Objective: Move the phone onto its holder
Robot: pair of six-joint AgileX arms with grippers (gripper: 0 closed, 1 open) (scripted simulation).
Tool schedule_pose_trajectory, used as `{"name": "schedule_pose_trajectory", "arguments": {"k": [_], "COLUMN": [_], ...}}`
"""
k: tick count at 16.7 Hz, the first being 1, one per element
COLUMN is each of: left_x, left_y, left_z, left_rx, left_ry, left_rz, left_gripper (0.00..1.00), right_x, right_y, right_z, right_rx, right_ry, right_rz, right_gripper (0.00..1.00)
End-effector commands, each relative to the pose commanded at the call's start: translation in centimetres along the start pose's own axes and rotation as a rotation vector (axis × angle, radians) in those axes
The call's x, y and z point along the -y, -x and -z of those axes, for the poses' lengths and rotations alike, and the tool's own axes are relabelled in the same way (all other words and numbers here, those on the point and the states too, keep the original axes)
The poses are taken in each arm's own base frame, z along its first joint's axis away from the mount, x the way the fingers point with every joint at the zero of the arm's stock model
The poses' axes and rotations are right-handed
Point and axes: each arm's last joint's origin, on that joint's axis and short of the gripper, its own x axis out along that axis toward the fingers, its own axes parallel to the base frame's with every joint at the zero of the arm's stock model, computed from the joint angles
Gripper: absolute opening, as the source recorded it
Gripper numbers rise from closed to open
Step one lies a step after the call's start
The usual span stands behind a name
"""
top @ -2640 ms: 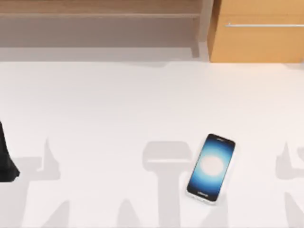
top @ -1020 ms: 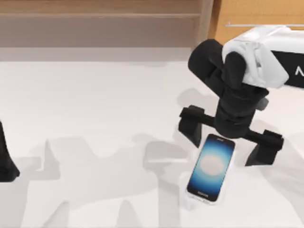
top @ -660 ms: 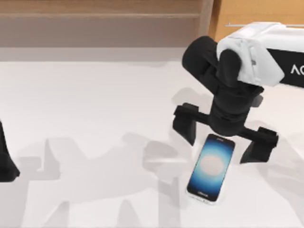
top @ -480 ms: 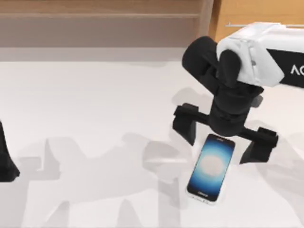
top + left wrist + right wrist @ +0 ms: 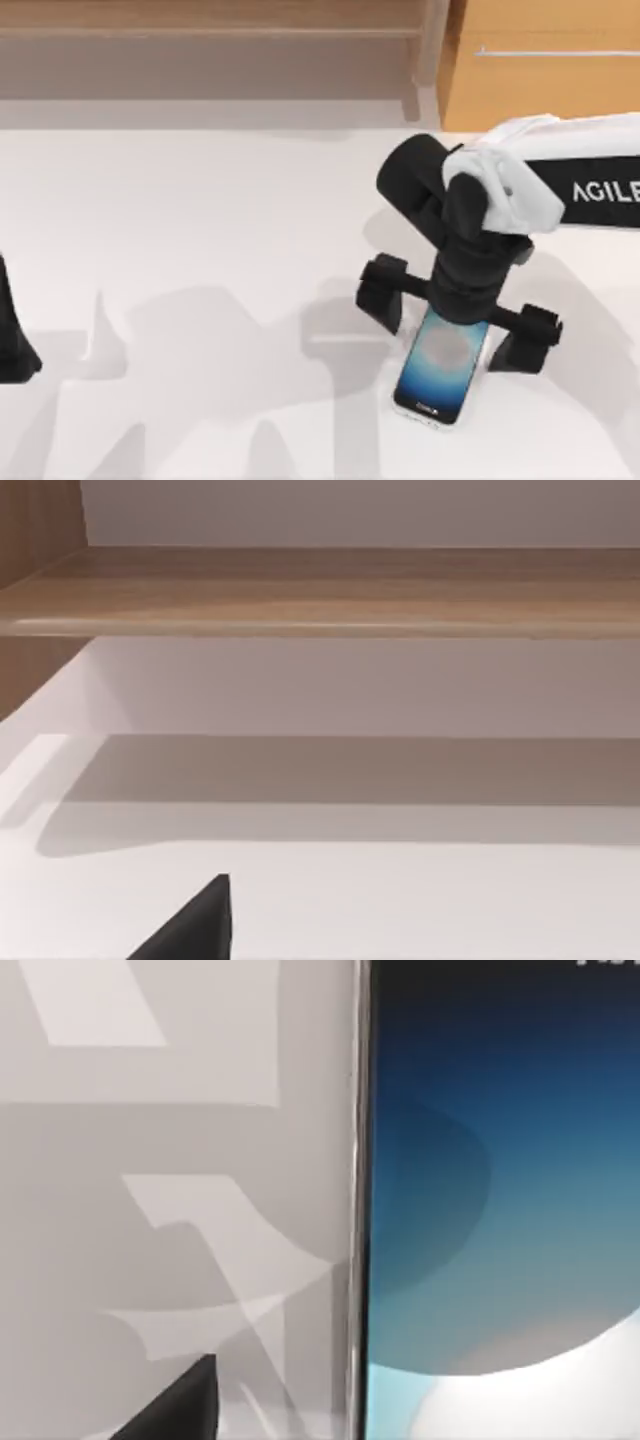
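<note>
My right end effector (image 5: 456,322) is spread wide, one finger on each side of the phone's (image 5: 438,372) far end, touching neither side that I can see. The phone lies flat on the white surface (image 5: 200,230), right of centre, its far end hidden under my wrist. My left end effector (image 5: 12,335) sits parked at the left edge, cut off.

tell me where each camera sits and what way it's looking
Top view: above the table, looking down; the right gripper straddles the phone, the left arm at the left edge.
Left wrist view: on the left arm, facing a wooden shelf; a dark fingertip shows.
Right wrist view: on the right arm, close above the phone.
Top and right wrist views share the phone.
</note>
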Motion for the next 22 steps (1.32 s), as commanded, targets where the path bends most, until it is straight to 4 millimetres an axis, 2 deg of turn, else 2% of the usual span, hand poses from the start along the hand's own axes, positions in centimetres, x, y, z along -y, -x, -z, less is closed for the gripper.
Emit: {"name": "schedule_pose_trajectory", "arguments": {"k": [5, 18, 22], "left_x": [0.0, 0.0, 0.0], "left_y": [0.0, 0.0, 0.0], "left_z": [0.0, 0.0, 0.0], "left_rx": [0.0, 0.0, 0.0], "left_ry": [0.0, 0.0, 0.0], "left_rz": [0.0, 0.0, 0.0], "left_gripper": [1.0, 1.0, 1.0], "right_x": [0.07, 0.07, 0.07], "right_y": [-0.64, -0.64, -0.64], "right_z": [0.07, 0.07, 0.07], "right_rx": [-0.003, -0.003, -0.003], "right_ry": [0.0, 0.0, 0.0], "right_rz": [0.005, 0.005, 0.005], "right_gripper": [1.0, 0.02, 0.0]}}
